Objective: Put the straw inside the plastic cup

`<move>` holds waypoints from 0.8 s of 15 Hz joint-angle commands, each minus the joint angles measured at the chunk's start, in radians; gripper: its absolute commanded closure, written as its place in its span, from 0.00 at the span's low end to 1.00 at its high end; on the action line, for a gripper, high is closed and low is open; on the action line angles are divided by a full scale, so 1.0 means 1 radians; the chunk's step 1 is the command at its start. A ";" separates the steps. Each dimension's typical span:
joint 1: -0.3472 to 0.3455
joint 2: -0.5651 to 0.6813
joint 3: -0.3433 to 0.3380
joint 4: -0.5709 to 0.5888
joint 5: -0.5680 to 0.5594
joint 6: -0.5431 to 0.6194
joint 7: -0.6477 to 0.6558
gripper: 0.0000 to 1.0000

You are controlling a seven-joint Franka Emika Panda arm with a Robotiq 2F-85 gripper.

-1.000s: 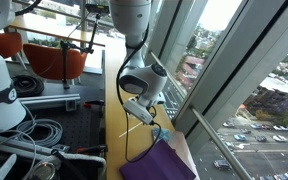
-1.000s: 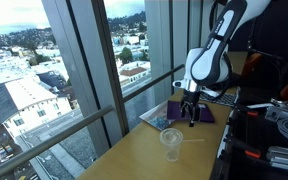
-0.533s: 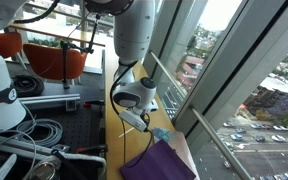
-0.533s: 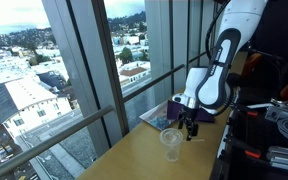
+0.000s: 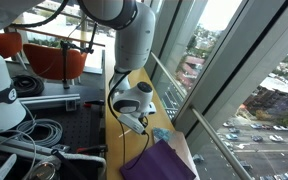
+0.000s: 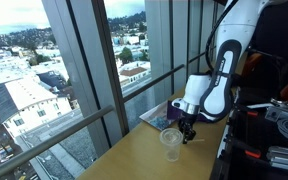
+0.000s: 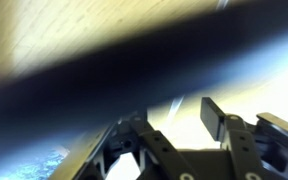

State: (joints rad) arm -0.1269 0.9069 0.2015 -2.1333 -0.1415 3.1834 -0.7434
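Observation:
The clear plastic cup (image 6: 171, 143) stands upright on the wooden table (image 6: 144, 158), near the window. My gripper (image 6: 188, 129) is low over the table just beside the cup; it also shows in an exterior view (image 5: 134, 122). In the wrist view the gripper (image 7: 169, 122) is open, its two dark fingers apart. A faint whitish streak, the straw (image 7: 177, 103), lies on the table between them. A dark blurred band crosses the middle of the wrist view. The straw is thin but can be made out in both exterior views.
A purple cloth (image 5: 160, 160) lies on the table by the window, with a small light-blue object (image 5: 162, 133) next to it. Black cables and equipment (image 5: 34, 135) sit beside the table. Window glass and its rail (image 6: 94, 120) border the table's far edge.
The arm has bent down and the gripper has dropped from above the table to just over it, next to the cup. The cup has not moved.

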 commanded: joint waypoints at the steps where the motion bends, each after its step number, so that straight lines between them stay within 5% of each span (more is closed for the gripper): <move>1: 0.002 0.012 -0.019 0.031 -0.070 0.009 0.076 0.73; 5: -0.001 0.011 -0.030 0.047 -0.107 0.005 0.120 1.00; 12: 0.035 -0.030 -0.080 0.054 -0.137 -0.025 0.197 1.00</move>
State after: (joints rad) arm -0.1274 0.9114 0.1592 -2.0804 -0.2516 3.1833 -0.6150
